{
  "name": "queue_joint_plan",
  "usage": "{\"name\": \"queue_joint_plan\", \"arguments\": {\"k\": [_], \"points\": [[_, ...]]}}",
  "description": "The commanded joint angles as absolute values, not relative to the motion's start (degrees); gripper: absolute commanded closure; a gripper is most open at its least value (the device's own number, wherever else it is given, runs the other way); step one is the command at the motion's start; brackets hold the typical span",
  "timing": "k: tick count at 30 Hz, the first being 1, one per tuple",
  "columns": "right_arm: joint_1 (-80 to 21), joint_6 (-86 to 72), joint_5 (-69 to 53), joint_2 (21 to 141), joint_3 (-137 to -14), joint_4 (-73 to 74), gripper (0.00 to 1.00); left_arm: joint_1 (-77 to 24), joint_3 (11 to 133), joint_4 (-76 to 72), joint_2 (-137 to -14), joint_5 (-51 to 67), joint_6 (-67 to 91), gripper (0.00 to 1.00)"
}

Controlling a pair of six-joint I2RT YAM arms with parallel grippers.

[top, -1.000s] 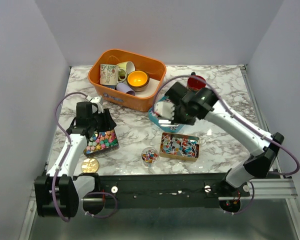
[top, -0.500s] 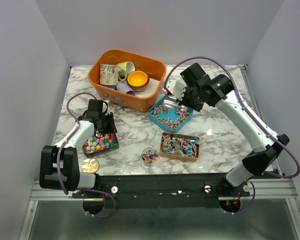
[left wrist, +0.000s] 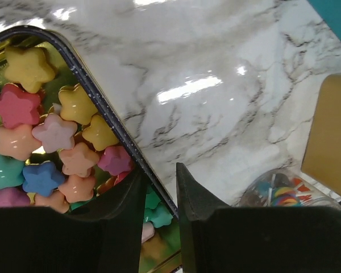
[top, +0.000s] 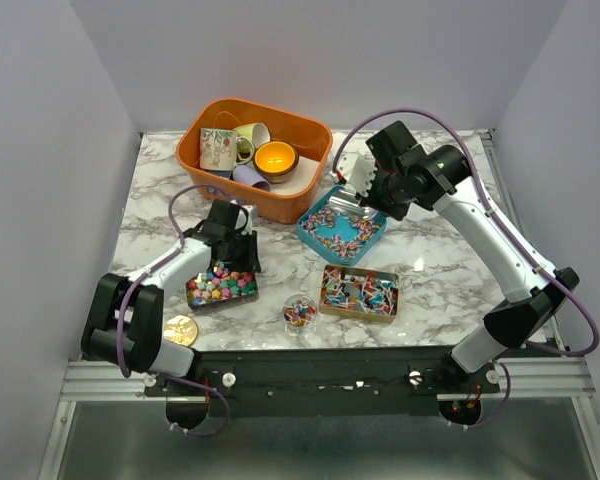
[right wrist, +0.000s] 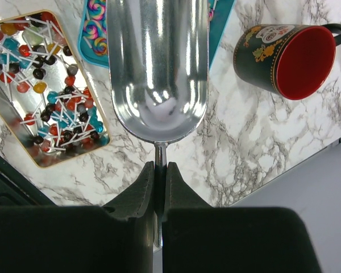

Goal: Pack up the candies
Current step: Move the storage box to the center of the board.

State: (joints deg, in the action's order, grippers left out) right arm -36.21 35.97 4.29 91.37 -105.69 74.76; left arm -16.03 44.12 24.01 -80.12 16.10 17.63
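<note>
Progress: looks early; star candies (left wrist: 51,148) and swirl candies (top: 345,222) lie in open tins, and the scoop (right wrist: 159,74) is empty.
Left gripper (left wrist: 160,182): pinched on the star tin (left wrist: 98,99) rim, stars beside its inner finger.
Right gripper (right wrist: 159,170): clamped on the scoop handle, with the teal tin (right wrist: 216,23) of swirl candies beyond the bowl.

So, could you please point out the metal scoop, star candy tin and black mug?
metal scoop (right wrist: 159,74): right wrist view, centre of its bowl.
star candy tin (left wrist: 102,110): left wrist view, on its dark rim.
black mug (right wrist: 304,61): right wrist view, its red inside.
</note>
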Motion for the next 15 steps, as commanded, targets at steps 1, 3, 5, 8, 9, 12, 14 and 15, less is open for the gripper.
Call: {"name": "queue_joint_plan", "arguments": {"k": [1,3,5,8,9,12,14,15], "points": [[-34.81,35.60,3.25,90.09,-105.91,75.15,0.99,-22.14,49.38,18.73,-84.89,20.65,18.72,0.66],[-34.45,35.68,3.60,89.83,-105.38,75.15,0.99,-24.86,51.23,18.11,-86.65,21.18,18.54,0.66],[-34.10,35.77,4.22,88.86,-104.77,74.97,0.99,-26.36,53.96,17.49,-89.20,21.27,18.37,0.66],[-33.84,35.95,4.83,87.72,-103.45,74.97,0.99,-29.43,57.21,17.32,-92.28,21.53,18.11,0.66],[-33.66,35.95,4.92,87.54,-103.10,74.88,0.99,-30.23,57.91,17.40,-92.98,21.62,18.02,0.66],[-33.22,36.12,5.10,86.31,-102.22,74.79,0.99,-33.39,60.20,17.14,-95.44,21.88,17.84,0.66],[-32.61,36.21,5.18,85.79,-101.43,74.88,0.99,-35.76,61.78,16.88,-97.11,21.80,17.40,0.66],[-32.35,36.30,5.10,85.52,-101.16,74.88,0.99,-36.55,62.31,16.79,-97.64,21.80,17.40,0.66]]}}
